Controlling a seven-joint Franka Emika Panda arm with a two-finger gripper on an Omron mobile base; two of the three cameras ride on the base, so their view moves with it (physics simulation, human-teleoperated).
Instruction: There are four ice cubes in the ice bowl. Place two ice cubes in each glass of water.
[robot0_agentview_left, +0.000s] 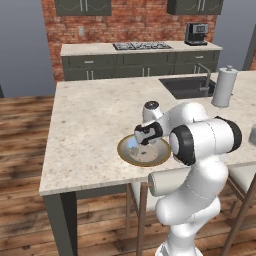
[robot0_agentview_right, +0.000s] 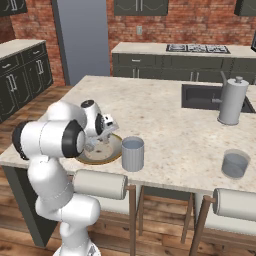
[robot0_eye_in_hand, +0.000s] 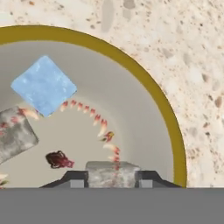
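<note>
The ice bowl (robot0_agentview_left: 150, 160) (robot0_agentview_right: 111, 155) (robot0_eye_in_hand: 144, 83), golden-rimmed and pale inside, sits near the counter's front edge. My gripper (robot0_agentview_left: 142, 144) (robot0_agentview_right: 96, 145) (robot0_eye_in_hand: 112, 180) reaches down into it. In the hand view a greyish ice cube (robot0_eye_in_hand: 112, 171) sits between my two fingertips, which press on its sides. A light-blue ice cube (robot0_eye_in_hand: 43, 85) (robot0_agentview_left: 132, 143) lies further in, and another greyish one (robot0_eye_in_hand: 15, 134) at the left edge. One glass of water (robot0_agentview_right: 133, 153) stands just right of the bowl. The other glass of water (robot0_agentview_right: 235, 164) stands far to the right.
A tall white cylinder with a knob (robot0_agentview_left: 223, 87) (robot0_agentview_right: 232, 101) stands beside the sink (robot0_agentview_left: 187, 86) (robot0_agentview_right: 210, 97) at the back right. Stools (robot0_agentview_right: 100, 184) are tucked under the counter's front edge. A small dark red speck (robot0_eye_in_hand: 59, 159) lies on the bowl floor.
</note>
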